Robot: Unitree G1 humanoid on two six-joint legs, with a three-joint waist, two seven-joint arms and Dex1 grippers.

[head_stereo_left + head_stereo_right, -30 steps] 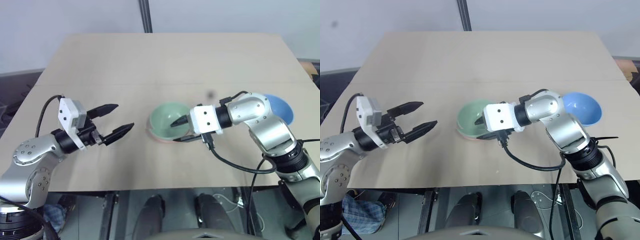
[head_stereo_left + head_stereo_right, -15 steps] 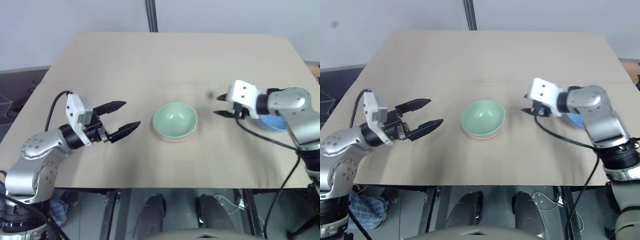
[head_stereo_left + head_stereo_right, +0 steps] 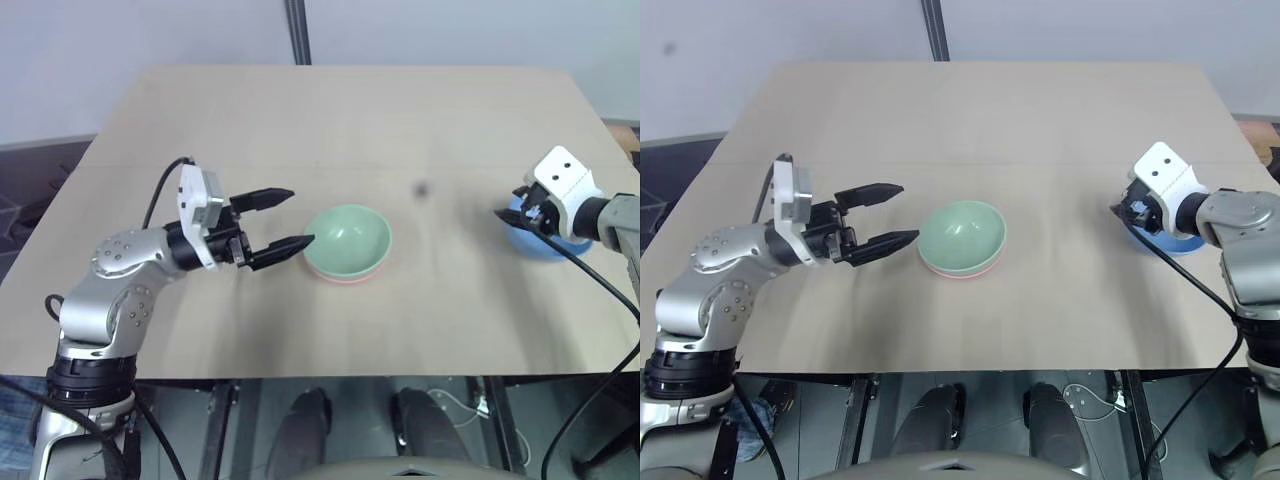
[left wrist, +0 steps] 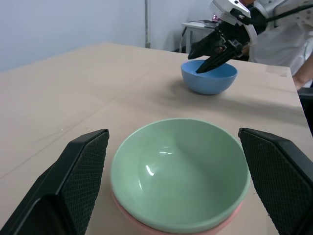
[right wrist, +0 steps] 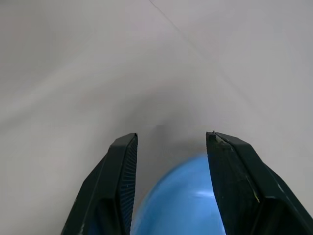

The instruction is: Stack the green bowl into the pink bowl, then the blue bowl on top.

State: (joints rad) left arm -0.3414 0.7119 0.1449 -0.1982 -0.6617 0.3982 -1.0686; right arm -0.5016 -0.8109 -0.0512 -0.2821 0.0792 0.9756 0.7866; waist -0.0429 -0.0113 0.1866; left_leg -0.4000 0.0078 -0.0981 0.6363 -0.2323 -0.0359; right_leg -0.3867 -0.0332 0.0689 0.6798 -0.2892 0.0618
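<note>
The table (image 3: 330,130), the largest item, carried all three bowls on its pale wooden top, and no brand, label or writing could be read on it or on anything else inspected. At mid-table the green bowl (image 3: 346,238) sat nested inside the pink bowl (image 3: 345,277), of which only a thin salmon rim showed beneath; on that evidence the first stacking step was judged complete. The blue bowl (image 3: 541,235) stood alone near the table's right edge, well apart from the stack and upright, so it remained to be lifted and seated on top. The left gripper (image 3: 283,219) was held level just beside the stack, pointing at it, its jaws spread wide and gripping nothing; the left wrist view showed the stack framed between the two fingers, a posture judged suited to steadying the stack or merely standing by. The right gripper (image 3: 1122,210) was poised at the left rim of the blue bowl, angled downward, its jaws parted with nothing yet gripped; the right wrist view showed the bowl's rim (image 5: 183,196) lying between the fingers (image 5: 117,181), an alignment judged to be preparation for pinching the rim. Whether either finger touched the bowl could not be determined.
</note>
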